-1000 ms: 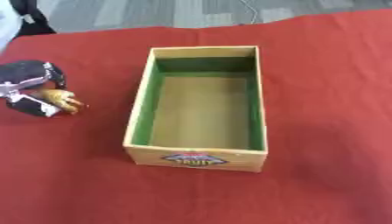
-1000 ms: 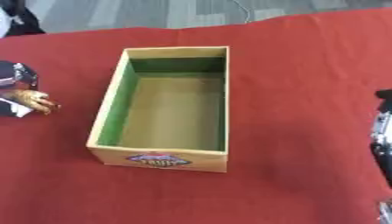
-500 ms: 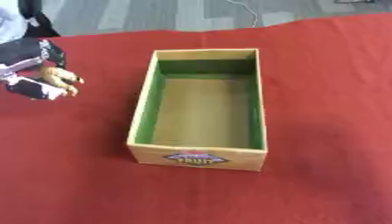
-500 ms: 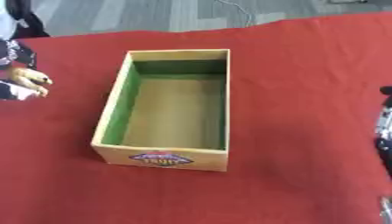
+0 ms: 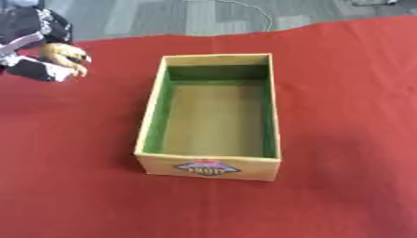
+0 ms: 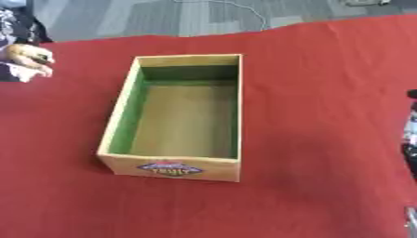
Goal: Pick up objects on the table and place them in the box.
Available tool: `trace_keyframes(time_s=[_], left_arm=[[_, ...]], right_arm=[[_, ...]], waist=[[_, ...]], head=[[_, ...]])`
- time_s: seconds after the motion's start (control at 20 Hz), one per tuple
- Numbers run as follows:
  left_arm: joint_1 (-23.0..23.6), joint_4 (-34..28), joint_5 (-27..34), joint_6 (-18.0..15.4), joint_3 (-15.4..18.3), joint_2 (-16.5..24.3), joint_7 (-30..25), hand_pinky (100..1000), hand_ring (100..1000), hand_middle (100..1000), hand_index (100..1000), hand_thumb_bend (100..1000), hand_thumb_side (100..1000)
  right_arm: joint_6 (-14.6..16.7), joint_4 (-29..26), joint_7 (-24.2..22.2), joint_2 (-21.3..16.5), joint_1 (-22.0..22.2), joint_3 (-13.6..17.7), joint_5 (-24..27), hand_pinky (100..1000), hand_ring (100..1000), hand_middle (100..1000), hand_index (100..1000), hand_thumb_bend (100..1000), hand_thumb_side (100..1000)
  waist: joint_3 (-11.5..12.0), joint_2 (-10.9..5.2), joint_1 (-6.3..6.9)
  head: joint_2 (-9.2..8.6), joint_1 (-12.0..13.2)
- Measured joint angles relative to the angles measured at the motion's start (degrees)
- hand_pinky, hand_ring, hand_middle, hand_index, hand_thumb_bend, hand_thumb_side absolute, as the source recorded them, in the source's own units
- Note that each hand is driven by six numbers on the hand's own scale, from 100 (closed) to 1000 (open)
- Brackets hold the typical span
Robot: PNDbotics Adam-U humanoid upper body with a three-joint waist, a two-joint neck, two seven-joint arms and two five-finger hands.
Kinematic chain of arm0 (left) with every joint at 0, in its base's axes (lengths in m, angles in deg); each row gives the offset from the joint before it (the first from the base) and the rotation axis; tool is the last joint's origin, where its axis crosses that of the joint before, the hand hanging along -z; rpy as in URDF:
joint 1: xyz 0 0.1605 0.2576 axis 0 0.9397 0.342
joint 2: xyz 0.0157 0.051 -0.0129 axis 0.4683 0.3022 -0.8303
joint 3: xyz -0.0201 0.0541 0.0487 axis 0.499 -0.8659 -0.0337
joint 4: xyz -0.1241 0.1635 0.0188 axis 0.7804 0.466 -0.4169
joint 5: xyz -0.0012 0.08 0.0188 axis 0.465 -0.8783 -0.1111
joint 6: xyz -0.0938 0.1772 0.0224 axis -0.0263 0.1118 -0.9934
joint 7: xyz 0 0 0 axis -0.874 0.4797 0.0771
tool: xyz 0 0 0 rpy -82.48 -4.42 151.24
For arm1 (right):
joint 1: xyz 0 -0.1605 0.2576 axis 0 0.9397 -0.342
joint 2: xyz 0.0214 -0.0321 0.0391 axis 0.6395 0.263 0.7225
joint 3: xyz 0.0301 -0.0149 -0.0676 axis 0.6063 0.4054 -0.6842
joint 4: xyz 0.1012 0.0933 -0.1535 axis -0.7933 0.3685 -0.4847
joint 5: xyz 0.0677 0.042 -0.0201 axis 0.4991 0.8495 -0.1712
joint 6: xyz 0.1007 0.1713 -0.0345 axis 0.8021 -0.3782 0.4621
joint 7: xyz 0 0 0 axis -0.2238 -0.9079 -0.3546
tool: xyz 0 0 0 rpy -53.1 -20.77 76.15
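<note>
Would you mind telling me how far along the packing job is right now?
Nothing is packed yet: the box shows only its bare floor. The left hand is shut on a small dark object, held left of the box. It remains to be placed inside.

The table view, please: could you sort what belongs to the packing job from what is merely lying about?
Job:
- box, nothing in it
- left hand, curled round a dark object

Lying about:
- red cloth
- cable on the floor beyond
- right hand, at the right edge
</note>
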Motion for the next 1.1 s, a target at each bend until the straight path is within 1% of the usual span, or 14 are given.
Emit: trace_keyframes(time_s=[0.15,0.3,0.5,0.65,0.85,1.1], left_arm=[[-1.0,-3.8,0.3,1.3,-0.4,-2.3,2.2,643,590,426,417,100,422],[-2.1,-7.0,0.3,3.3,-0.7,-5.2,4.1,641,589,429,419,100,437],[-2.6,-9.7,-0.8,5.3,-1.1,-9.2,6.1,641,592,434,422,100,451],[-2.8,-10.9,-2.8,6.2,-1.7,-12.0,7.2,641,594,438,423,100,456],[-3.1,-11.8,-6.3,6.4,-2.8,-15.3,9.1,641,594,443,425,100,438],[-3.1,-11.4,-10.3,5.2,-4.1,-18.1,10.6,645,597,447,426,100,411]], right_arm=[[0.1,0.0,0.0,0.0,-0.2,0.0,0.5,868,576,412,764,100,437],[0.3,0.0,-0.2,-0.1,-0.5,0.0,1.2,867,576,413,764,100,435],[0.6,0.0,-0.3,-0.2,-1.0,0.0,2.1,866,576,416,764,100,430],[0.6,0.0,-0.4,-0.2,-1.6,0.2,3.0,866,576,418,764,100,427],[0.8,0.0,-0.5,-0.3,-2.4,0.4,4.1,865,571,420,763,100,422],[1.1,0.0,-0.7,-0.3,-3.4,0.4,5.4,864,571,422,763,100,419]], waist=[[-0.4,-0.33,0.00],[-1.1,-0.51,-0.03],[-2.1,-0.61,-0.28],[-2.9,-0.61,-0.36],[-3.9,-0.61,-0.42],[-5.0,-0.61,-0.51]], head=[[0.00,0.2],[0.00,0.6],[0.00,1.4],[0.00,2.2],[0.00,3.3],[0.00,4.4]])
